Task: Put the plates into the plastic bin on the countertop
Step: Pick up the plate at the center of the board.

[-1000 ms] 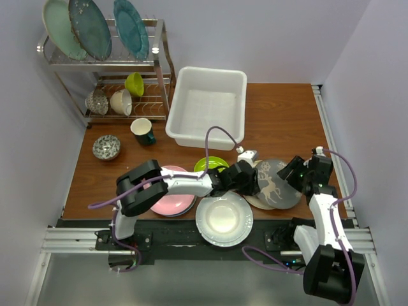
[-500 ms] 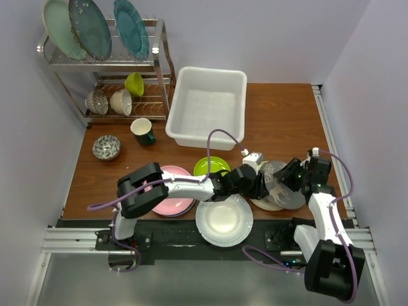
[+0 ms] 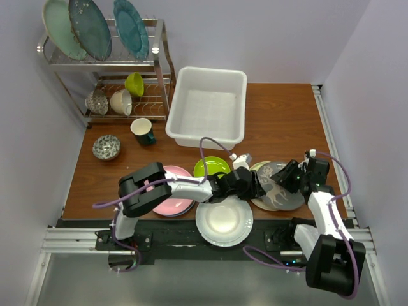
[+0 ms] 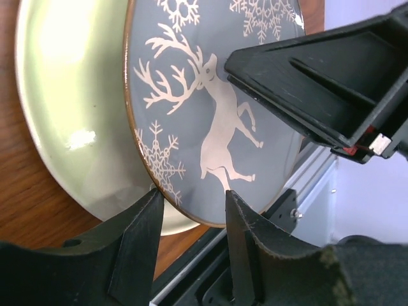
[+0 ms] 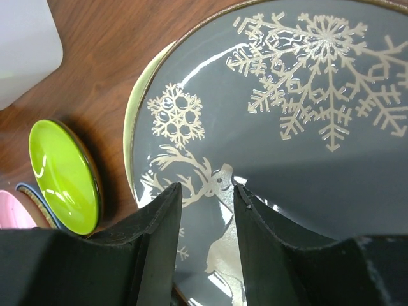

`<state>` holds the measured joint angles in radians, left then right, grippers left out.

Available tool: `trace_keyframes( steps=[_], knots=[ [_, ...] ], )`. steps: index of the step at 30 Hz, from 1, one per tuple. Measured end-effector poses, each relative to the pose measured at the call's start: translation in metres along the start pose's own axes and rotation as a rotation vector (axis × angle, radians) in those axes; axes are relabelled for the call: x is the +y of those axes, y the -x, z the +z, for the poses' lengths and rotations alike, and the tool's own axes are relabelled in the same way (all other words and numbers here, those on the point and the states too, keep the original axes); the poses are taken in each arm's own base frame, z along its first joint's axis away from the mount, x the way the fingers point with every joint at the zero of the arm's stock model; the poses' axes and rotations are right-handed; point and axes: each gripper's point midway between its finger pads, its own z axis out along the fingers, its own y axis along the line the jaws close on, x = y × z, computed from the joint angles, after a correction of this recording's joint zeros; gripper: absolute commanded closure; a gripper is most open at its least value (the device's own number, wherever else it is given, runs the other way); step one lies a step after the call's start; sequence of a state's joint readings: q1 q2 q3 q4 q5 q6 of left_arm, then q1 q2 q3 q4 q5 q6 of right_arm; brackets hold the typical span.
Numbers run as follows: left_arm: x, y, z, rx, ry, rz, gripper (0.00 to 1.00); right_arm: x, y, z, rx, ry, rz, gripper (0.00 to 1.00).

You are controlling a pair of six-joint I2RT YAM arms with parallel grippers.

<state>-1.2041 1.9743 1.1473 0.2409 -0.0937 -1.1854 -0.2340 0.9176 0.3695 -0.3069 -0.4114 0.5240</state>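
Grey with a white deer and snowflakes, one of the plates [image 3: 276,191] lies at the near right of the countertop [image 3: 280,121], on top of a cream plate [image 4: 70,95] whose edge shows past it on the left. The left gripper [image 4: 191,194] reaches across from the left; its fingers stand partly apart with the grey plate's left rim showing in the gap, and nothing is clamped between them. The right gripper [image 5: 207,188] comes in from the right, its fingers also partly apart and both over the plate's face near the deer's head; whether they press on it cannot be told. Left of this pair lie a lime green plate [image 3: 210,166] and a pink plate [image 3: 167,203], and a white fluted plate [image 3: 223,220] sits at the near edge. The plastic bin [image 3: 213,70] stands at the far middle of the countertop, well apart from the grey plate, with no plate in it.
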Motion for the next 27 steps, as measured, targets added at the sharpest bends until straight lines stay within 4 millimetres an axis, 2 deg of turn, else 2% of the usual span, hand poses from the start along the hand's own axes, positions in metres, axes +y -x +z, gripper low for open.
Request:
trace_keyframes(
  steps=[4,15,18,20,22,23,27],
  knots=[
    [0.003,-0.003,0.002,-0.006,-0.014,-0.081,0.53,-0.001,-0.001,0.001,0.009,-0.002,0.004,0.58],
    [-0.004,-0.003,0.014,-0.017,-0.067,-0.226,0.54,0.001,-0.004,-0.001,0.032,0.003,-0.008,0.57],
    [-0.005,-0.003,0.015,-0.016,-0.071,-0.245,0.54,0.008,0.012,-0.014,-0.034,-0.008,-0.049,0.48],
    [-0.004,-0.002,0.015,-0.018,-0.069,-0.255,0.54,0.016,0.035,-0.027,-0.125,-0.022,-0.078,0.38],
    [-0.004,-0.001,0.015,-0.019,-0.068,-0.257,0.54,0.022,0.052,-0.036,-0.184,-0.040,-0.090,0.35],
    [-0.003,-0.001,0.015,-0.019,-0.067,-0.258,0.54,0.023,0.061,-0.039,-0.212,-0.055,-0.094,0.29],
    [-0.002,0.001,0.016,-0.022,-0.063,-0.262,0.54,0.010,0.077,-0.040,-0.257,-0.151,-0.082,0.21]
  ],
)
